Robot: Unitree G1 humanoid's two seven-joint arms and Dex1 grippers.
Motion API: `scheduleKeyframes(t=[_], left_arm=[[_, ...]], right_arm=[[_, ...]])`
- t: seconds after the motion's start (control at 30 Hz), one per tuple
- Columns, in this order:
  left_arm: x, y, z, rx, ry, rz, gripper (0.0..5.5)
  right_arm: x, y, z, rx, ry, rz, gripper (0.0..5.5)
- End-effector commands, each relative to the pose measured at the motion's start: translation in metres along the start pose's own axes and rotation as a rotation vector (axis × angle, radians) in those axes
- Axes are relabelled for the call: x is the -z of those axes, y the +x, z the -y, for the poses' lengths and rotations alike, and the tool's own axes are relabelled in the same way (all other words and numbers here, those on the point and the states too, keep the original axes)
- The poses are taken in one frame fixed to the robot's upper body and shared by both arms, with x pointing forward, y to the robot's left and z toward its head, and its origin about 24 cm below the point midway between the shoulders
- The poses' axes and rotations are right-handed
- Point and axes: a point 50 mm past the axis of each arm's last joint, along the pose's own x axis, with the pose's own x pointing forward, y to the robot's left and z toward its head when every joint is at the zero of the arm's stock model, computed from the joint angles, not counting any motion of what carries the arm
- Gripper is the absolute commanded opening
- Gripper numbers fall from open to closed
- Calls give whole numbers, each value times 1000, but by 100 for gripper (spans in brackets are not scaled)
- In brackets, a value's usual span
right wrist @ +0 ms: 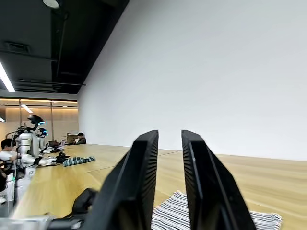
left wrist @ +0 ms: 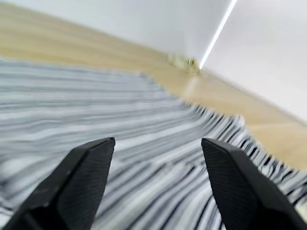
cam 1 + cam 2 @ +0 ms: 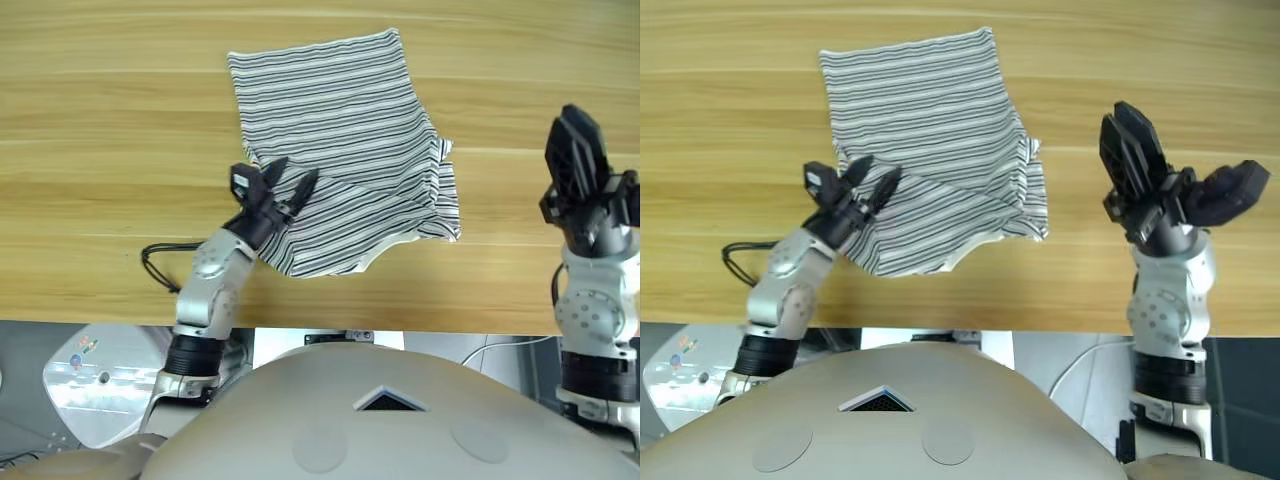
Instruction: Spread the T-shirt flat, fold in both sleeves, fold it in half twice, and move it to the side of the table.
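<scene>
A grey-and-white striped T-shirt [image 3: 345, 140] lies on the wooden table [image 3: 100, 120], partly folded, with rumpled layers along its right side and near hem. My left gripper [image 3: 296, 172] is open low over the shirt's near left corner, both fingers above the cloth; the left wrist view has the stripes [image 2: 144, 110] right under the spread fingers [image 2: 86, 167]. My right gripper [image 3: 1125, 112] is raised to the right of the shirt, pointing up, away from the cloth. Its fingers [image 1: 144, 182] stand close together with nothing between them.
A black cable [image 3: 160, 265] loops by the table's front edge, left of my left arm. Bare wood lies to the left, right and behind the shirt. The right wrist view looks down a long table towards another robot [image 1: 29, 139] far off.
</scene>
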Motion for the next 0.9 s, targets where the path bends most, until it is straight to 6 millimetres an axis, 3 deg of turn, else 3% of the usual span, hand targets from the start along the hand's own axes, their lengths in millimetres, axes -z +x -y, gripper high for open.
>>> scheduleKeyframes(t=[0.03,0.17,0.37,0.47,0.7,0.83,0.9], left_arm=[[24,-8,-4,-87,100,-237,335],[23,-40,-27,-243,175,-322,335],[6,-86,-51,-206,348,-273,335],[-1,-83,-59,-165,376,-239,335],[0,-64,-42,-94,308,-136,335],[-32,-58,-18,16,295,139,335],[-48,-62,-7,65,372,256,335]], right_arm=[[9,15,15,101,-84,-57,88],[2,27,31,197,-127,-41,88],[14,38,43,288,-157,-120,88],[24,38,44,311,-190,-183,88],[46,21,23,228,-313,-352,88],[61,15,14,150,-435,-430,88],[67,15,13,125,-483,-443,88]])
